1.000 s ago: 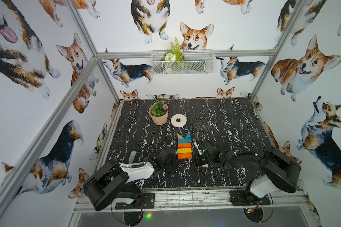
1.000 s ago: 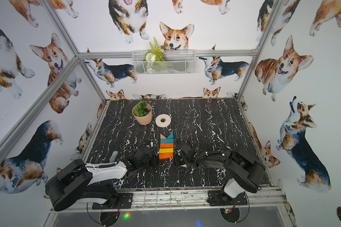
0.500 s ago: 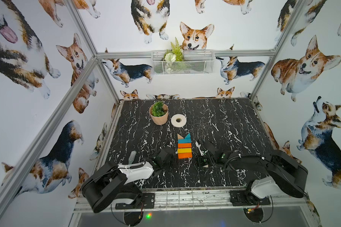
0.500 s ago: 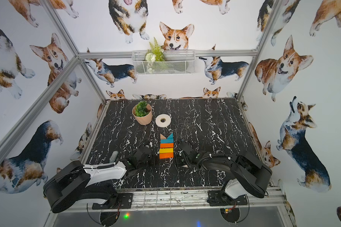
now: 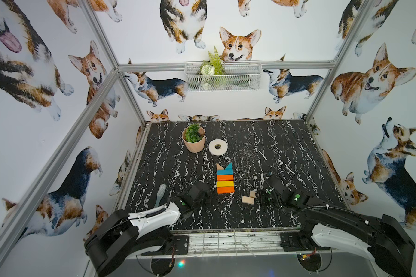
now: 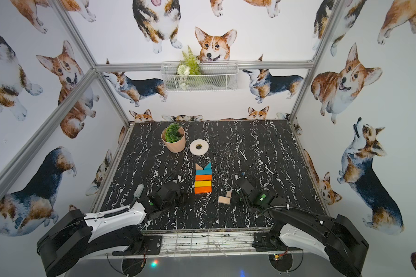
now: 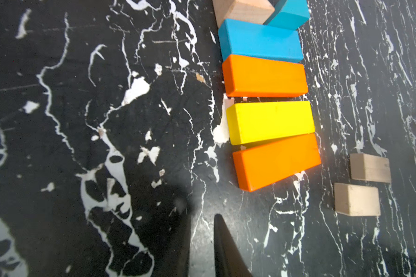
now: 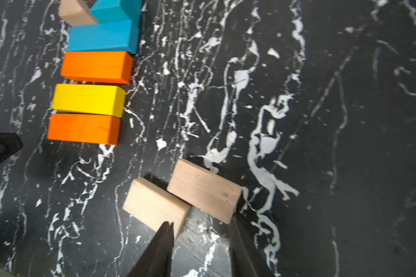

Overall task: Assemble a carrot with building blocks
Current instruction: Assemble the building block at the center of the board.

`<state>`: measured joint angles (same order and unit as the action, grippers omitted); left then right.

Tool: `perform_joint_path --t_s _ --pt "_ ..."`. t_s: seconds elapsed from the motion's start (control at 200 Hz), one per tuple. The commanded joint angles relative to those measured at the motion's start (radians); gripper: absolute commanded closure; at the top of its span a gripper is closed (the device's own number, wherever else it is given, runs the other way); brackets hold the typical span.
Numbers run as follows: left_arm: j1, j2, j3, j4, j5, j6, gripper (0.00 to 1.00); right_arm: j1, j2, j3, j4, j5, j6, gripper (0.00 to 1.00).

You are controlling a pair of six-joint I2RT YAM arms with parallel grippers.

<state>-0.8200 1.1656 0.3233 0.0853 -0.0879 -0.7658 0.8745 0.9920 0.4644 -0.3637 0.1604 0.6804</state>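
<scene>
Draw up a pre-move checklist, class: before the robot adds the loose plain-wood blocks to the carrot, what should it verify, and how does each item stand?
1. Right gripper open and empty: ok.
2. Plain-wood blocks lying flat just ahead of it: ok.
3. Blocks far enough apart to grasp one alone: cannot tell; the wrist views disagree on whether they touch.
4. Carrot bars flush: not ok; a gap shows between the far orange bar and the yellow bar.
5. Table bare beyond the near orange bar: ok.
6. Left gripper clear of the carrot: ok.
</scene>
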Motion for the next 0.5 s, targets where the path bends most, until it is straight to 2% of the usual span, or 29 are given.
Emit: perform_joint_path --t_s 0.0,0.19,0.345,0.496 --pt "-0.018 0.015 -0.001 0.036 -0.002 -0.024 0.78 -0.014 0.005 -0.009 -0.058 0.019 0.035 0.54" --pt "-0.062 0.031 0.01 0.044 -0.027 -0.035 0.75 -0.091 0.091 -0.049 0.091 -0.08 -0.027 0.55" --pt "-0.07 0.059 0.011 0.056 -0.03 -0.038 0.74 -0.094 0.186 -0.015 0.14 -0.075 -0.078 0.57" --pt "-0.071 0.086 0.012 0.075 -0.029 -0.04 0.74 -0.094 0.19 -0.004 0.178 -0.081 -0.112 0.58"
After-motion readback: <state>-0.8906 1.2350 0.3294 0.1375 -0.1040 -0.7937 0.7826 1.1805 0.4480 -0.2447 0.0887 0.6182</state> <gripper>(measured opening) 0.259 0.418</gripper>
